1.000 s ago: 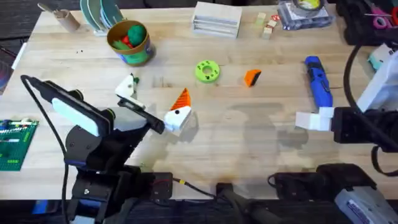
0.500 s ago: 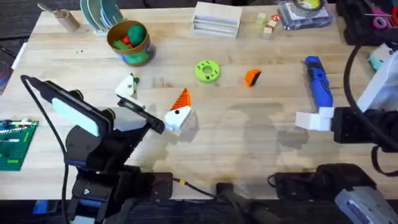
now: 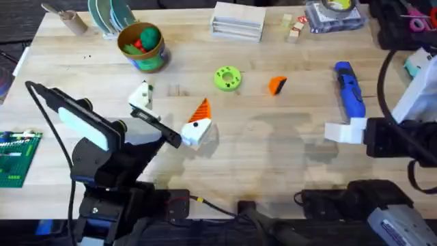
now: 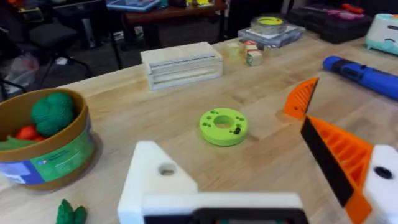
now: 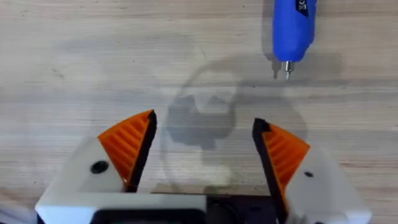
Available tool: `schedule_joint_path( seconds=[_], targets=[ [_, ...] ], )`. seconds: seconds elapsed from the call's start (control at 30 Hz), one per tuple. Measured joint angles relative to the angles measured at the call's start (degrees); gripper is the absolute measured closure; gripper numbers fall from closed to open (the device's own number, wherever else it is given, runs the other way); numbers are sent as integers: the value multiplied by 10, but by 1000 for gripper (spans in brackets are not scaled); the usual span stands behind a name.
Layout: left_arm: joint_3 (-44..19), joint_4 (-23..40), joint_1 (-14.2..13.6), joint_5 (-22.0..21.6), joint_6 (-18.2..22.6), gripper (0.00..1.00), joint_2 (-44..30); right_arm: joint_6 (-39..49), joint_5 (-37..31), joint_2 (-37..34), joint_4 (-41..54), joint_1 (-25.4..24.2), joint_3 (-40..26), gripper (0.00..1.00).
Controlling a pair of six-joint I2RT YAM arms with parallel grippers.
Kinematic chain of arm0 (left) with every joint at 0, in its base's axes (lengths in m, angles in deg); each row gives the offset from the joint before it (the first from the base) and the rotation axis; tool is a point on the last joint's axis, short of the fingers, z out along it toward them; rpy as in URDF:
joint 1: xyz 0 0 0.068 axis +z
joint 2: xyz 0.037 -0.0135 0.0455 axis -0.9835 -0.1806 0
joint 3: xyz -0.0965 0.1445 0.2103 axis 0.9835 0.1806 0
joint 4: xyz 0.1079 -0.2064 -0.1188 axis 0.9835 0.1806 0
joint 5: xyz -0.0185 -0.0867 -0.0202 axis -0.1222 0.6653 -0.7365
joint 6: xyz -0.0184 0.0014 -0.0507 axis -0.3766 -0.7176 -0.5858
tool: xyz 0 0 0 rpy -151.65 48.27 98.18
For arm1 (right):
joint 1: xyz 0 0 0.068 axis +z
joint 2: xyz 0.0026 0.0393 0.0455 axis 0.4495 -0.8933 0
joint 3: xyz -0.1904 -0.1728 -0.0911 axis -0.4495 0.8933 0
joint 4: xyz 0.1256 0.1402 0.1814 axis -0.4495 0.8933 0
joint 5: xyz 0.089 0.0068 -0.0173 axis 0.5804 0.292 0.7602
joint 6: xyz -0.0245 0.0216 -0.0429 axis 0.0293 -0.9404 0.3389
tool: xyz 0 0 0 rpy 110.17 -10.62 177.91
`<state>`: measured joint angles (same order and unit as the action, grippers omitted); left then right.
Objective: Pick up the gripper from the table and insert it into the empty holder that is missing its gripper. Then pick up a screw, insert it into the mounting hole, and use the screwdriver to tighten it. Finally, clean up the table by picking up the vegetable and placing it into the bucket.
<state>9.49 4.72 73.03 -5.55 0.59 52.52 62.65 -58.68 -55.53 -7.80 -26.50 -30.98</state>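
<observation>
Left pincer (image 3: pixel 167 116) slightly shifted; screwdriver (image 3: pixel 349 89) tip-nearward.

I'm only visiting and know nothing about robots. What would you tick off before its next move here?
1. Loose gripper lies free on the table with nothing on it: ok.
2. Empty holder has no finger and its hole is uncovered: ok.
3. Right gripper is open, holds nothing and is over bare wood: ok.
4. Screwdriver lies flat, close to the right arm: ok.
5. A screw to pick up is located: cannot tell.
6. Bucket is upright for the vegetable, though toys already sit inside: ok.
</observation>
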Motion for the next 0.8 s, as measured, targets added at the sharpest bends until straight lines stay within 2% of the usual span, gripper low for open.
schedule_joint_path(
  seconds=[0.4,0.8],
  targets=[
    [0,0,0,73,0,8,0,0,0,0,0,0,0,7],
    [0,0,0,123,0,8,0,0,0,0,0,0,0,7]
  ],
)
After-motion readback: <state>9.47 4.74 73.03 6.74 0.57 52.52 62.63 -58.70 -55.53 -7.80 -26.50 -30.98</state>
